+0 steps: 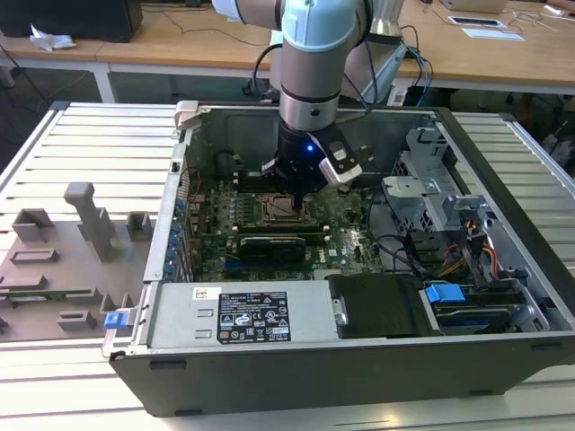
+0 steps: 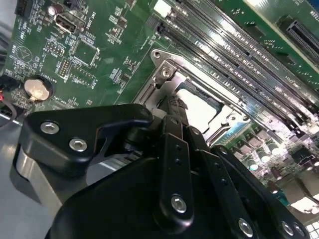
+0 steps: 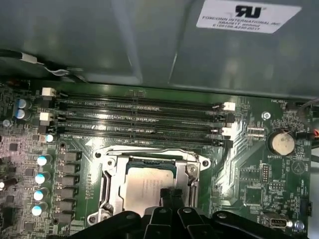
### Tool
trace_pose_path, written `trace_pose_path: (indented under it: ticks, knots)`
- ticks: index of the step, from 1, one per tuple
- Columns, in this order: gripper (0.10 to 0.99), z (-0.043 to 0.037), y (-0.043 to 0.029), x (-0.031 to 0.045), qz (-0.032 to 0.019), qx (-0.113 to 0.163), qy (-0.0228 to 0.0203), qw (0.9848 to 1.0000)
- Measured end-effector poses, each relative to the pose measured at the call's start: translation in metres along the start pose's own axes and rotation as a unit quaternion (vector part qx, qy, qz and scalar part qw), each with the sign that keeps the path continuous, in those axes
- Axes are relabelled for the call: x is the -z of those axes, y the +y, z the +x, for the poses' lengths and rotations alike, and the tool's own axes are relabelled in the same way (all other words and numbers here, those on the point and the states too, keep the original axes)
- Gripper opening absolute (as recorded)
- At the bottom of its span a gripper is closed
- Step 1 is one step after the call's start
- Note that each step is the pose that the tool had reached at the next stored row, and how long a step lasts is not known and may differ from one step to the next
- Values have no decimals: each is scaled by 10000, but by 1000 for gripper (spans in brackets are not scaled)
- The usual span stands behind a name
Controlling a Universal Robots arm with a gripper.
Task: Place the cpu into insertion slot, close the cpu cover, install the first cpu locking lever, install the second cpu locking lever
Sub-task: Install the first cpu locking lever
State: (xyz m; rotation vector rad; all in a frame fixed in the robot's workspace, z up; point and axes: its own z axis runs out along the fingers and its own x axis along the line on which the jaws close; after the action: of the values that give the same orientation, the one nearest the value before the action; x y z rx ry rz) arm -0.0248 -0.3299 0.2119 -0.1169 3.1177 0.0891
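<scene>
The cpu (image 3: 144,184), a silvery-tan square, lies in the insertion slot (image 1: 280,208) at the middle of the green motherboard (image 1: 346,215). The cpu cover (image 3: 149,155), a metal frame with an open centre, lies flat around the chip. In the second wrist view the cpu (image 2: 202,113) shines bright inside the cover (image 2: 167,74). My gripper (image 3: 172,195) is shut, with its black fingertips pressed together low over the socket's near edge, at the chip's rim. It holds nothing. From outside, the gripper (image 1: 294,190) hangs straight down over the socket.
Long memory slots (image 3: 139,119) run beside the socket, and a coin cell (image 3: 281,143) sits further off. The open case holds a power supply (image 1: 243,314), a drive cage (image 1: 431,193) and loose cables. A grey fixture plate (image 1: 81,224) lies at the exterior view's left.
</scene>
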Motion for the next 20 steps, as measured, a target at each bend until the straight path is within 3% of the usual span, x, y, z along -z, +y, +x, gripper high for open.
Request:
trace_pose_path:
  ticks: [1,4,20]
  knots:
    - [106,-1,1,18,0,0,0,10000]
    - [106,-4,9,166,1,0,0,10000]
    - [106,-11,25,452,1,1,0,10000]
